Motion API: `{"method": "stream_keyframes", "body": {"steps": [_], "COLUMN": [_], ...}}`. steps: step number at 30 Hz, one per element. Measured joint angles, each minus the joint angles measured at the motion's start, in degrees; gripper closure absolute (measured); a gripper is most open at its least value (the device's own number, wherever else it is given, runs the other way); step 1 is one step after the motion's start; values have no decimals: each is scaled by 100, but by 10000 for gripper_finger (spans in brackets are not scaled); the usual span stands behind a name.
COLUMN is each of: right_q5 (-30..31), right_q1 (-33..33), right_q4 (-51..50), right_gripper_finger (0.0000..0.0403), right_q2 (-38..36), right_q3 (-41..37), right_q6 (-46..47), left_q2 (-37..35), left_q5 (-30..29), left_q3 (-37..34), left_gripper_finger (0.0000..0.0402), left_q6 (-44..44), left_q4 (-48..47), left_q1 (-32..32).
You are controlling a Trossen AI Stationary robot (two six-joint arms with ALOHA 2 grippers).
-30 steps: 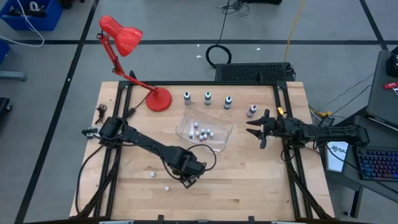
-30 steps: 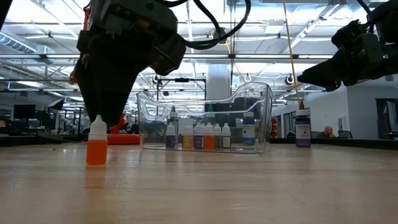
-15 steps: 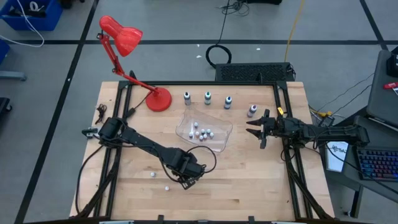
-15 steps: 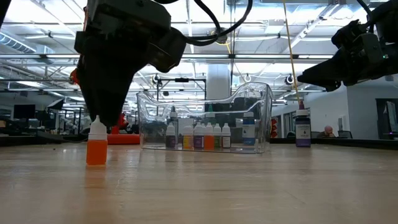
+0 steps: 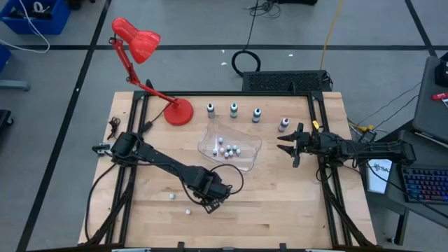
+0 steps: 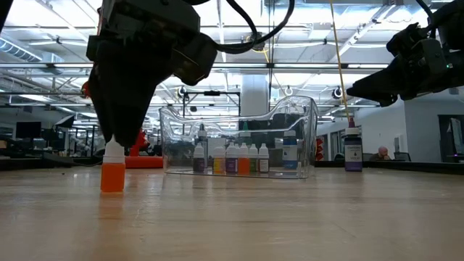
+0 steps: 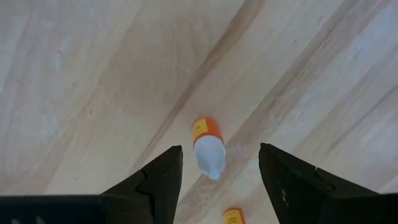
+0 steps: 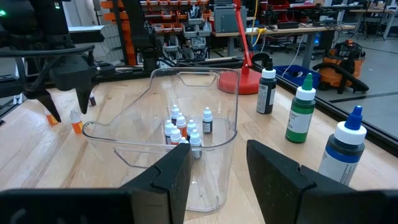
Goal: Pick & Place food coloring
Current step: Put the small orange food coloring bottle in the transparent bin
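Left wrist view shows us the left pincer (image 7: pixel 214 177) spread wide, holding nothing, its fingers (image 7: pixel 155 180) astride a small orange bottle (image 7: pixel 207 148) with a pale cap, standing upright on the desk (image 7: pixel 81 74); a second orange bottle (image 7: pixel 233 216) peeks in at the bottom edge of the frame. In the low view the same bottle (image 6: pixel 112 168) stands at the left of the frame with the pincer (image 6: pixel 123 138) right above its cap, and we cannot tell whether anything touches it. In the high view the left pincer (image 5: pixel 212 201) sits at lower centre, two pale dots (image 5: pixel 171 197) on the desk just to its left. The right pincer (image 5: pixel 288 145), open and empty, waits at the right of the frame near the clear tub (image 5: pixel 245 159), which holds several small bottles (image 8: pixel 186 132). Four larger bottles (image 5: pixel 233 109) stand in a row in the upper part of the frame. We judge the orange bottle light, small and easy to tip, its plastic likely smooth and slightly squeezable; we would close gently on the body below the tapered cap, where the sides are straight, keeping it upright.
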Motion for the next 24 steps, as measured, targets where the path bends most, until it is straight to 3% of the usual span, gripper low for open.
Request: {"method": "stream_keyframes", "body": {"steps": [9, 24], "right_q5": [0, 0], "right_q1": [0, 0], "right_q4": [2, -13], "right_gripper_finger": [259, 259], "right_q2": [-1, 1], "right_q3": [0, 0], "right_q6": [0, 0], "left_q2": [118, 151], "left_q5": [193, -13], "left_q3": [-17, -22], "left_gripper_finger": [190, 190], "left_q6": [85, 303], "left_q4": [-31, -49], "left_q1": [-17, -11]}}
